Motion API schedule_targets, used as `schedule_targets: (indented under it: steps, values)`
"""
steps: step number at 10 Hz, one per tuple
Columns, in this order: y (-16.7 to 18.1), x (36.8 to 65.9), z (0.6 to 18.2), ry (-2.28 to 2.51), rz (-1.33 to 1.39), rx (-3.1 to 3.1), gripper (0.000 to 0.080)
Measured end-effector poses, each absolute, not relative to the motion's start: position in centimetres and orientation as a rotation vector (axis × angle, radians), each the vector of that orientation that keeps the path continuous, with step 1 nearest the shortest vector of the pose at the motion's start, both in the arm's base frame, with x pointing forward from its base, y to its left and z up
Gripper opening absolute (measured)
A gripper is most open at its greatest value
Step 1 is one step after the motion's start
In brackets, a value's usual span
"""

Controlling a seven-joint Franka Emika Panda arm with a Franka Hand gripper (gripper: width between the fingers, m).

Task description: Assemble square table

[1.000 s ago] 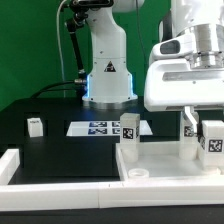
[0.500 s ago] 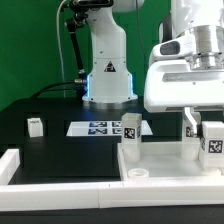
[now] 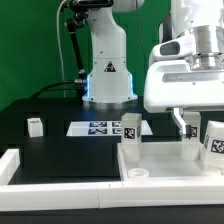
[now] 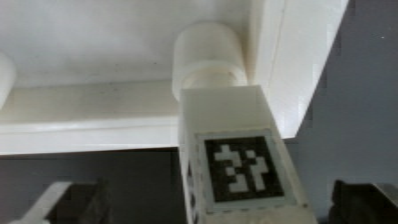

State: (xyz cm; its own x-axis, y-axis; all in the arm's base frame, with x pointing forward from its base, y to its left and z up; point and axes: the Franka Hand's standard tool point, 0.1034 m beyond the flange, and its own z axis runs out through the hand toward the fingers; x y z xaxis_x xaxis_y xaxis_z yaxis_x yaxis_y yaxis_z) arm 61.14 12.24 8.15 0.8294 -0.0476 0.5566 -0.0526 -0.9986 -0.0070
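Observation:
The white square tabletop (image 3: pixel 165 160) lies at the exterior view's lower right. Three tagged white leg posts stand on it, one at its left (image 3: pixel 129 130) and two at its right (image 3: pixel 213 140). A fourth leg (image 3: pixel 35 126) stands loose on the black table at the left. My gripper (image 3: pixel 203 120) hangs over the rightmost leg, open, with one dark finger (image 3: pixel 180 122) clear of it. In the wrist view this leg (image 4: pixel 231 150) stands in the tabletop's corner (image 4: pixel 107 90). My gripper (image 4: pixel 214 205) has a finger on each side of the leg, and neither touches it.
The marker board (image 3: pixel 95 128) lies flat before the robot base (image 3: pixel 108 75). A long low white border wall (image 3: pixel 60 172) runs along the front and up the left side. Green backdrop behind.
The fingers have spread apart and let go of the rightmost leg. The visible finger moved to the exterior view's left, and more of the leg now shows.

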Motion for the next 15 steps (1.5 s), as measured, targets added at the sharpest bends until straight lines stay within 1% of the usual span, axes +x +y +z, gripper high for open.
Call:
schedule_targets:
  steps: [5,6,7,8,9,10,12,14,15]
  values:
    - [12.2,61.1,8.1,-0.084,0.897,3.002,0.0649]
    - [12.3,61.4,8.4,-0.096,0.813,3.039,0.0649]
    - [12.0,62.0,9.1,-0.117,0.752,3.067,0.0649]
    - [11.9,62.3,9.1,-0.133,0.704,3.084,0.0649]
    - [12.0,62.3,8.9,-0.143,0.582,3.121,0.0649]
    - [11.9,62.7,9.1,-0.151,0.514,3.138,0.0649]
    - [11.8,62.5,8.6,-0.185,0.267,3.179,0.0649]
    - [11.8,62.8,8.2,-0.205,0.155,3.183,0.0649]
    - [11.8,62.8,8.1,-0.24,0.156,3.181,0.0649]
